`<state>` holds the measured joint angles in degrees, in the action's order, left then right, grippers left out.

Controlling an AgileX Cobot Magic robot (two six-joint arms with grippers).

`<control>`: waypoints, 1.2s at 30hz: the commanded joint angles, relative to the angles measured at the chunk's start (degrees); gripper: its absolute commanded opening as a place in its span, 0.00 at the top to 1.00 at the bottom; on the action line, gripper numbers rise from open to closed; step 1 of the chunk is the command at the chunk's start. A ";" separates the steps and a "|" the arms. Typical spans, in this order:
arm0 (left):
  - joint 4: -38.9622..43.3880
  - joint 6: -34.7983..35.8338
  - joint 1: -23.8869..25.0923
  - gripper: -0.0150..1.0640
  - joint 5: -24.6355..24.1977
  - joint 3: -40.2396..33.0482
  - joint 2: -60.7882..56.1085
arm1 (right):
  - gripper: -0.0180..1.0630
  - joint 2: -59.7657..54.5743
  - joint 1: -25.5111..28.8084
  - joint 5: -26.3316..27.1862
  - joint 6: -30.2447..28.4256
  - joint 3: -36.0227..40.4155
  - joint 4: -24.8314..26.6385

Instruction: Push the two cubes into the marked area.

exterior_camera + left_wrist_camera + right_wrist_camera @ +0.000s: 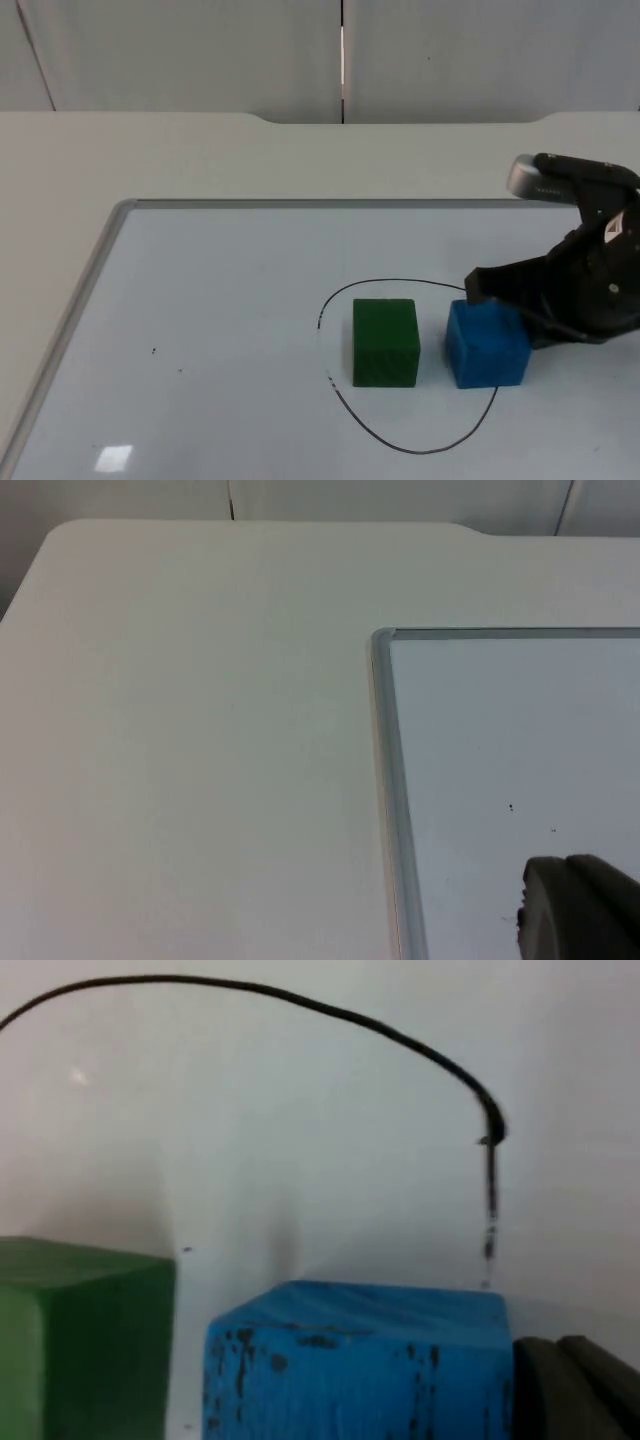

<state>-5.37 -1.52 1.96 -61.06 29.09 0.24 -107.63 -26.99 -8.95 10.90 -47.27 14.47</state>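
**Mia:** Top view first. Where are the cubes?

**Ben:** The green cube [385, 342] sits inside the black drawn line [395, 283], on the whiteboard [200, 330] that lies on the table [120, 150]. The blue cube [486, 344] is just beside it, with a small gap. It sits right at the line's edge, mostly in, I think.

**Mia:** And the right pincer [475, 288]?

**Ben:** It is low, up against the blue cube's far right corner. It is closed. It has hold of nothing.

**Mia:** The left pincer [575, 905]?

**Ben:** It waits above the whiteboard's corner. It is closed too.

**Mia:** How will the blue cube push?

**Ben:** It looks hard and light, with scuffed paint. The whiteboard looks smooth, so I think it slides easily. No grabbing needed. Push flat on the middle of its right side. A push on a corner could spin it.
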 commanded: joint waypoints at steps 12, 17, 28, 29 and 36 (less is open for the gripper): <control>0.11 0.26 0.14 0.99 0.14 -0.25 -0.24 | 0.98 -0.05 -2.87 1.88 0.21 0.33 2.22; 0.11 0.26 0.14 0.99 0.14 -0.25 -0.24 | 0.98 -0.05 -3.95 2.18 0.21 0.33 2.32; 0.11 0.26 0.14 0.99 0.14 -0.25 -0.24 | 0.98 0.06 -4.59 2.05 0.10 0.33 -0.12; 0.11 0.26 0.14 0.99 0.14 -0.25 -0.24 | 0.98 0.42 -4.59 1.20 0.10 0.33 -0.97; 0.21 0.35 0.14 0.99 0.14 -0.25 -0.24 | 0.98 5.56 -3.94 -4.33 0.10 0.33 -6.28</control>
<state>-5.37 -1.42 1.96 -61.06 29.09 0.24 -104.04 -31.33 -12.26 10.90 -47.27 9.96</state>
